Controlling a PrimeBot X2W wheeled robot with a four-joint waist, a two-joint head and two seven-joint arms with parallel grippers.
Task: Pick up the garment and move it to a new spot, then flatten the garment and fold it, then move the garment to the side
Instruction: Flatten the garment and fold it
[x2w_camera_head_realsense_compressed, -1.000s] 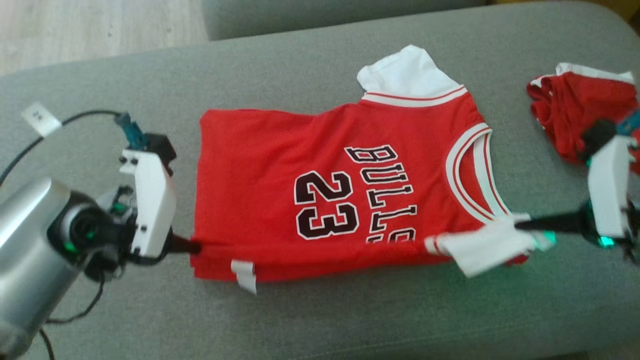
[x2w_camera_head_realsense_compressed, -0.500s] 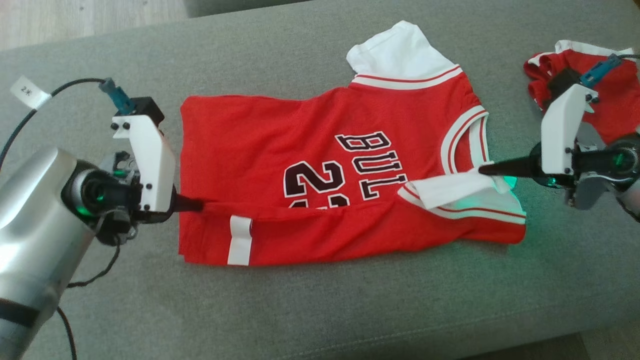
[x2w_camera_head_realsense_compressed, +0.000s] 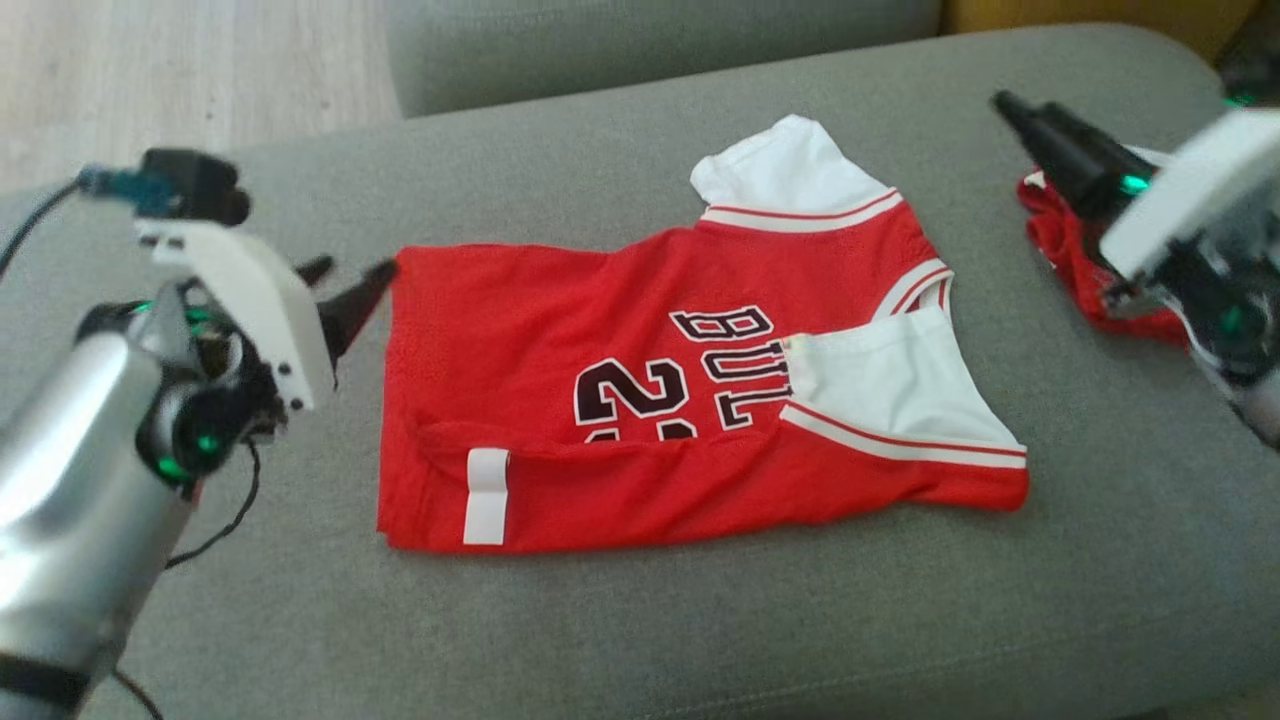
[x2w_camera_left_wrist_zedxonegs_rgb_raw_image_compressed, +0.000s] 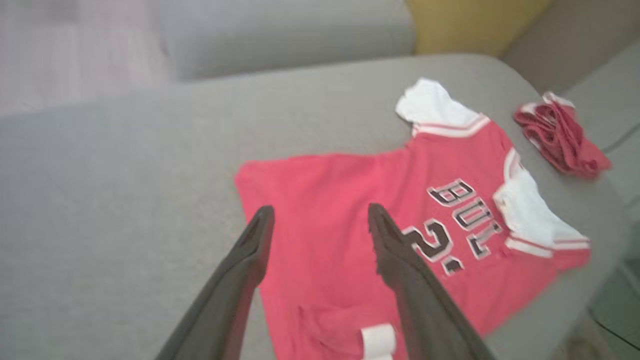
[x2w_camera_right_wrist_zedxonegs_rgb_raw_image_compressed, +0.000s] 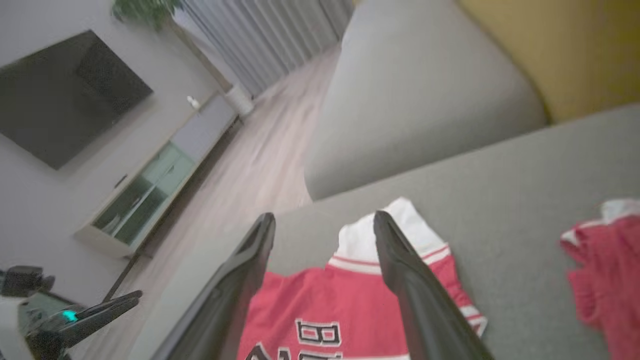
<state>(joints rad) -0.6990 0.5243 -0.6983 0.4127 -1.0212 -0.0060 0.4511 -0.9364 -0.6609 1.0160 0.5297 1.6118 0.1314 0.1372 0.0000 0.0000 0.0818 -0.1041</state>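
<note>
Red jersey (x2w_camera_head_realsense_compressed: 640, 390) flat at centre of grey sofa seat (x2w_camera_head_realsense_compressed: 600, 630). Near long edge folded up over lettering, white sleeve (x2w_camera_head_realsense_compressed: 880, 385) laid on chest.
Left end effector (x2w_camera_head_realsense_compressed: 350, 272) at jersey's 9 o'clock, just beside hem corner, fingers apart, empty.
Right end effector (x2w_camera_head_realsense_compressed: 1015, 108) at 2 o'clock, fingers apart, empty, over 2nd red garment (x2w_camera_head_realsense_compressed: 1055, 245).

The garment (x2w_camera_head_realsense_compressed: 560, 330) is being shown as thin, matt red cloth with white cloth trim. The couch (x2w_camera_head_realsense_compressed: 700, 620) beneath is being seen as coarse grey woven fabric, the floor (x2w_camera_head_realsense_compressed: 150, 80) as pale smooth wood. On the left gripper (x2w_camera_left_wrist_zedxonegs_rgb_raw_image_compressed: 320, 212), dark matt plastic is being seen in the fingers (x2w_camera_left_wrist_zedxonegs_rgb_raw_image_compressed: 400, 260).
</note>
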